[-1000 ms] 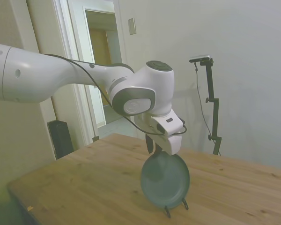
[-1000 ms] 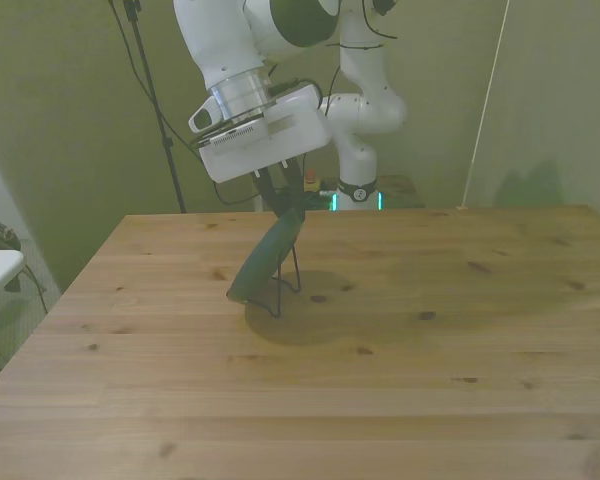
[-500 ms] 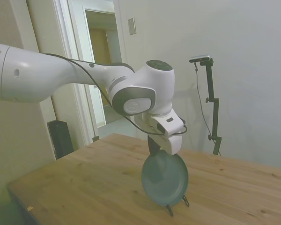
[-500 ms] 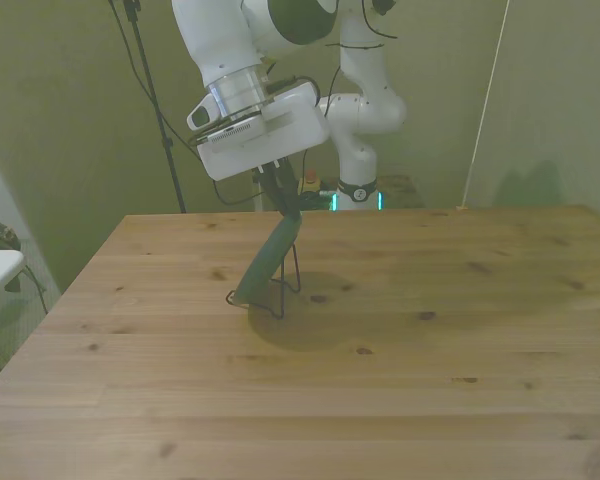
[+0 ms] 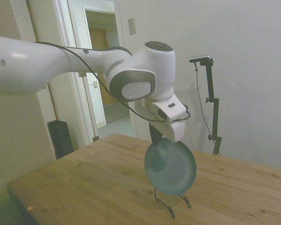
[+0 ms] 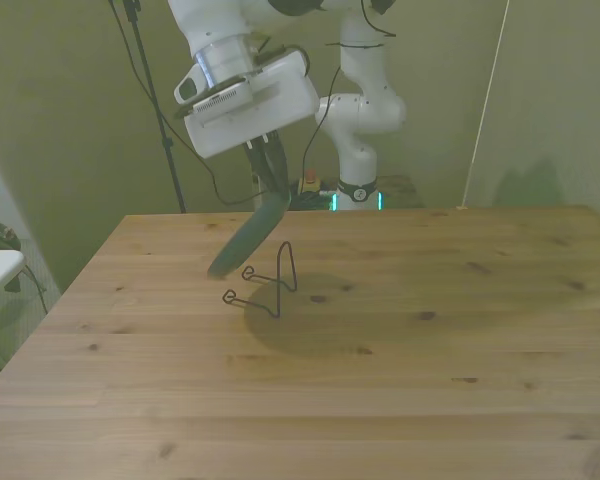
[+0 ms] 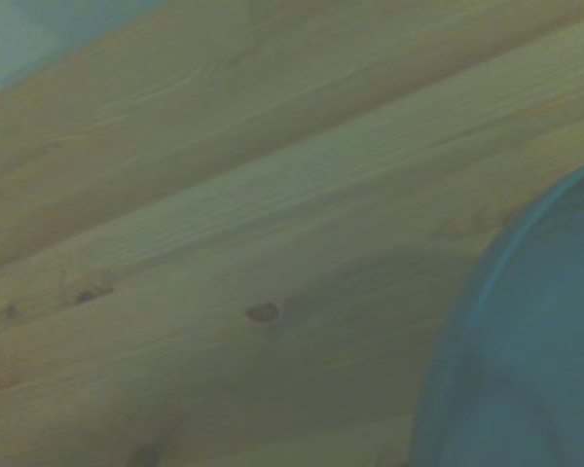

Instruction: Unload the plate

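Hanging from gripper (image 5: 155, 136), plate (image 5: 170, 167) clear above wire stand (image 6: 265, 285).

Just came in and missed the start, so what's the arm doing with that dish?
The white arm's gripper is shut on the top rim of the teal plate and holds it in the air, tilted, clear of the thin black wire stand. The stand sits bare on the wooden table, just below the plate. The plate has not yet been set down anywhere.
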Action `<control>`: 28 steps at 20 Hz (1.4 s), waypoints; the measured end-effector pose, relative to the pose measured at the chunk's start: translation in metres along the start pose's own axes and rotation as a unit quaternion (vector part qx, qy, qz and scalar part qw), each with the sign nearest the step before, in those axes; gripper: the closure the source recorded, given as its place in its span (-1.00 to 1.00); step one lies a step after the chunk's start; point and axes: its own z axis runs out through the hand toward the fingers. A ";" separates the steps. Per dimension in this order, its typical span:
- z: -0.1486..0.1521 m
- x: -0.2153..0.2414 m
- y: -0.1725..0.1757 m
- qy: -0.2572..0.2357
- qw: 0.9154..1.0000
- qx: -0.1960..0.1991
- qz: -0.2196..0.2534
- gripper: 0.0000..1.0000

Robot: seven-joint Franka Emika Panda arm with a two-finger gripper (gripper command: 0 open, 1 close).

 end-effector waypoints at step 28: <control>0.049 0.193 0.030 0.090 0.979 -0.017 0.182 1.00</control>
